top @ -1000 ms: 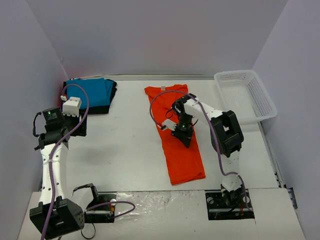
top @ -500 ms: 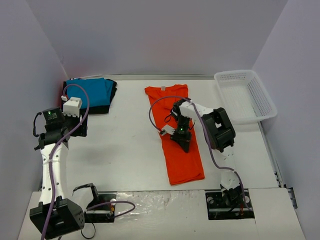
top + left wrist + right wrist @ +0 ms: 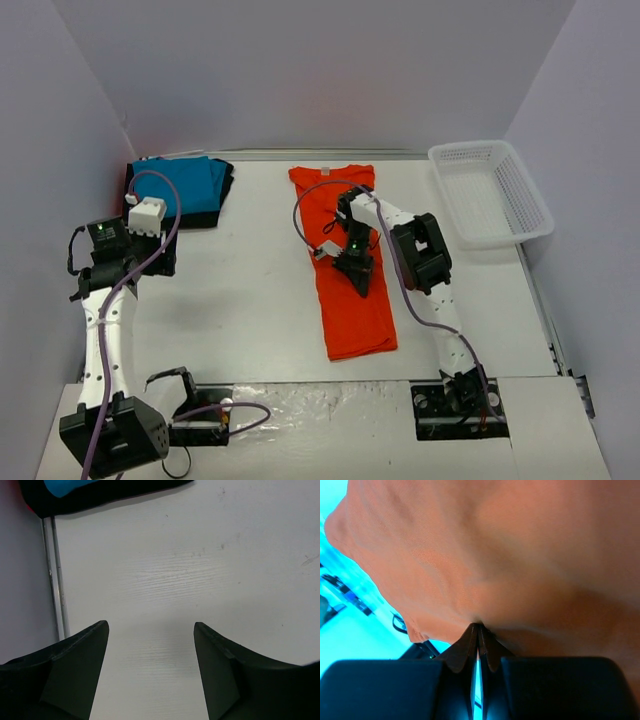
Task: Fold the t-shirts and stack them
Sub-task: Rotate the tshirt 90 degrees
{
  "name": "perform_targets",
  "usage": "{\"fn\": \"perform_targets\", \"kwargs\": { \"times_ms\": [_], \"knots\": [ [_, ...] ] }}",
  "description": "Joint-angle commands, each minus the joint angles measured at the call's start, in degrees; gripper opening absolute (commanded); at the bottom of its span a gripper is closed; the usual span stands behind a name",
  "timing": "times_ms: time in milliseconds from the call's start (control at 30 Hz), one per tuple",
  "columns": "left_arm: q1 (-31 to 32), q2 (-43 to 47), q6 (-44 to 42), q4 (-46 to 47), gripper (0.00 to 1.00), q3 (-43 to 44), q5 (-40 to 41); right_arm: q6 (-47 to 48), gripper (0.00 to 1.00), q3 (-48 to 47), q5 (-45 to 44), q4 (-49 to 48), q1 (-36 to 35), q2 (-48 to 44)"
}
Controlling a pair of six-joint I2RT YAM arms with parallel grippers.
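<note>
The right gripper has its fingers pressed together on a pinch of the orange shirt; the wrist view shows the cloth gathered into the closed tips. In the last second this arm has pulled to the left and a little away from me, and the shirt has slid with it. Its near hem now lies further from the table edge than before. The shirt is a long narrow strip in the middle of the table. I think it is being straightened, with the crosswise fold not yet made. The left gripper hovers with fingers apart over bare table, near the blue shirt lying on the black shirt at the far left.
</note>
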State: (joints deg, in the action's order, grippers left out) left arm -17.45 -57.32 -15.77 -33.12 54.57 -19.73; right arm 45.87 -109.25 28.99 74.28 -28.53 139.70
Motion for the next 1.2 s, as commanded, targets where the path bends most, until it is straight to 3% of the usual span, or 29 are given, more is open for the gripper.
{"fn": "perform_targets", "kwargs": {
  "times_ms": [0, 433, 767, 967, 1067, 1167],
  "knots": [
    [-0.48, -0.25, -0.75, 0.34, 0.68, 0.28, -1.19, 0.81, 0.00, -4.82, -2.18, -10.56, 1.99, 5.31],
    [-0.48, -2.62, -0.58, 0.08, 0.68, 1.59, -1.63, -0.69, 0.00, -22.13, -2.63, -10.73, 4.19, 12.17],
    [-0.48, -2.89, -0.84, -0.27, 0.71, 1.42, -1.37, -3.50, 0.00, -27.06, -6.05, -19.43, 4.19, 14.55],
    [-0.48, -2.89, -1.10, -0.54, 0.71, 1.33, -1.28, -5.52, 0.00, -26.98, -8.87, -22.07, 4.19, 13.06],
    [-0.48, -2.10, -1.46, -0.63, 0.72, 1.33, -1.98, -5.62, 0.00, -21.91, -7.38, -21.72, 3.93, 8.50],
    [-0.48, 0.53, -2.33, -0.72, 0.75, 0.98, -4.78, -5.88, 0.09, -16.98, -5.71, -21.03, 3.22, 1.03]
  ]
}}
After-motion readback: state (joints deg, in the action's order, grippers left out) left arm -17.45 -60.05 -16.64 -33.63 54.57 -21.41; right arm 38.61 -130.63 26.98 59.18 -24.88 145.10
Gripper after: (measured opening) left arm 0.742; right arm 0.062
